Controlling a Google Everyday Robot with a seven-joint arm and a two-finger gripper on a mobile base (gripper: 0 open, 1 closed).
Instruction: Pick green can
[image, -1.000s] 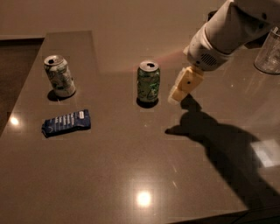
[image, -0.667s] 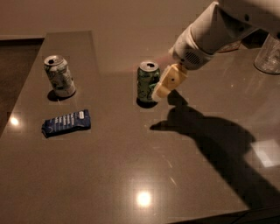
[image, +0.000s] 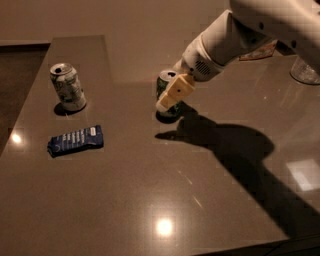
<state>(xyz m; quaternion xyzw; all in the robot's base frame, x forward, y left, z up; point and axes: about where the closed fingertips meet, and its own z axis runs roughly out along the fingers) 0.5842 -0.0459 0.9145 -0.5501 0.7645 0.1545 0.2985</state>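
The green can (image: 162, 88) stands upright near the middle of the brown table (image: 150, 190), with its silver top showing. My gripper (image: 170, 98) comes in from the upper right on the white arm (image: 235, 40) and is at the can. Its cream-coloured tip covers the can's front right side. The can's middle is hidden behind it. The can rests on the table.
A mostly white can with green print (image: 67, 87) stands at the left. A blue snack packet (image: 76, 140) lies flat in front of it. A clear glass (image: 305, 70) stands at the right edge. The table's left edge borders a dark floor.
My arm has swung left and down from beside the green can until the gripper overlaps it. The can, the white can and the packet have not moved.
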